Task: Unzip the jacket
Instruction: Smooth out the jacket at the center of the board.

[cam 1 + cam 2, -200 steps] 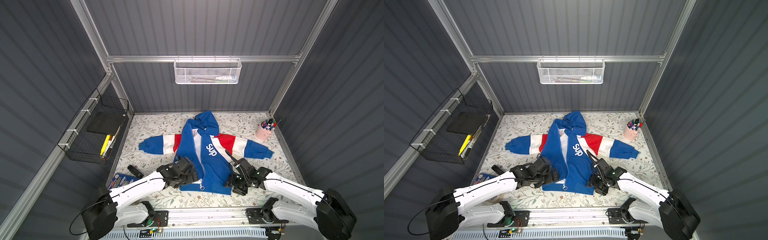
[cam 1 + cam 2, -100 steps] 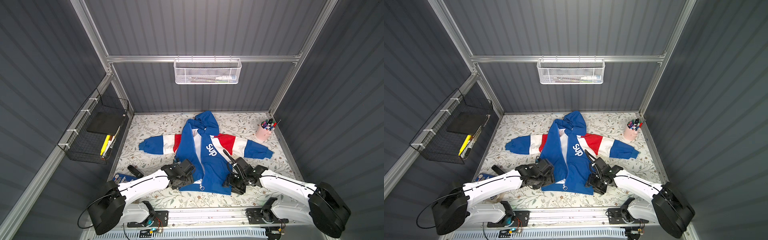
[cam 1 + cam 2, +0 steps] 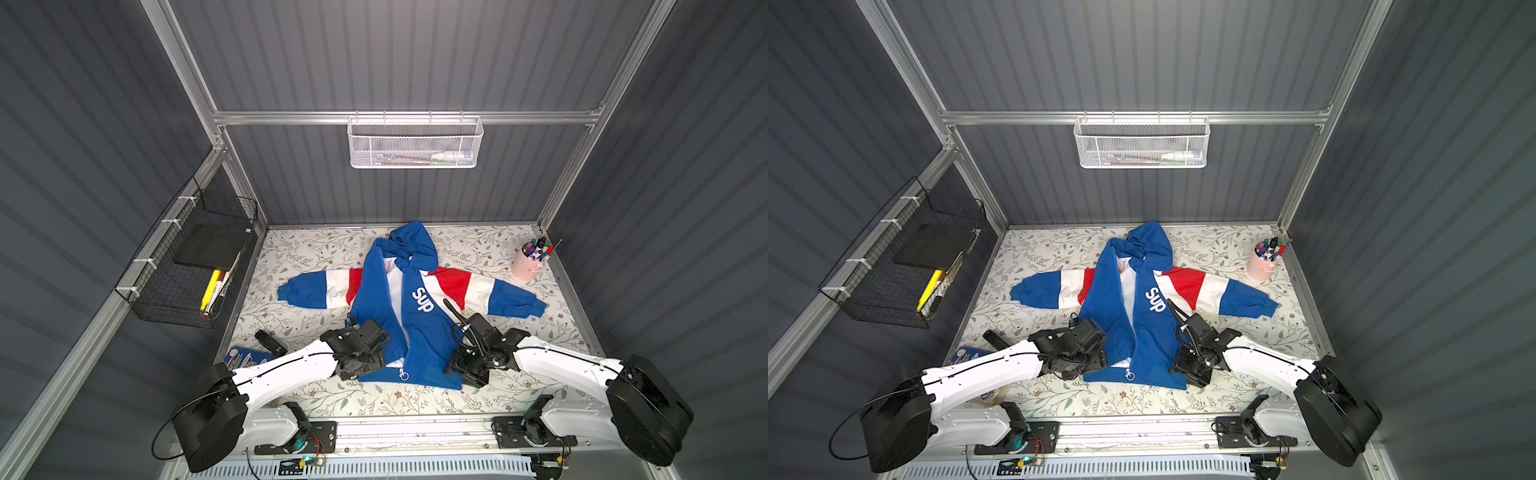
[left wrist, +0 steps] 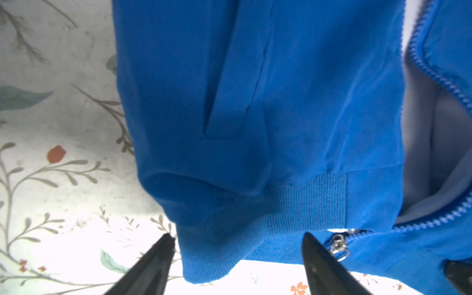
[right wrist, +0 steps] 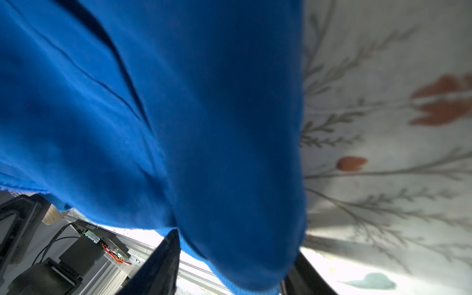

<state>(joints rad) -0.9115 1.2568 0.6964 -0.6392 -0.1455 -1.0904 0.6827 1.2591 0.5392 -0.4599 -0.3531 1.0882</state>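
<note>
Securing jacket (image 3: pixel 419 332) hem: left end effector (image 4: pixel 236 240) spread astride ribbing (image 4: pixel 293 201), right end effector (image 5: pixel 235 245) flanking corner cloth, clamp state indeterminate. Next: pinch ring pull (image 4: pixel 339 247) at hem, separate zipper ends.

Both arms are stretched low from the near rail toward the middle. The left gripper (image 4: pixel 236 236) is held wide open; the right gripper's (image 5: pixel 235 244) narrower gap is filled by the jacket's (image 5: pixel 178 127) hem.

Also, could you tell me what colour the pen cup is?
The pen cup is pale pink, clearest in a top view.
</note>
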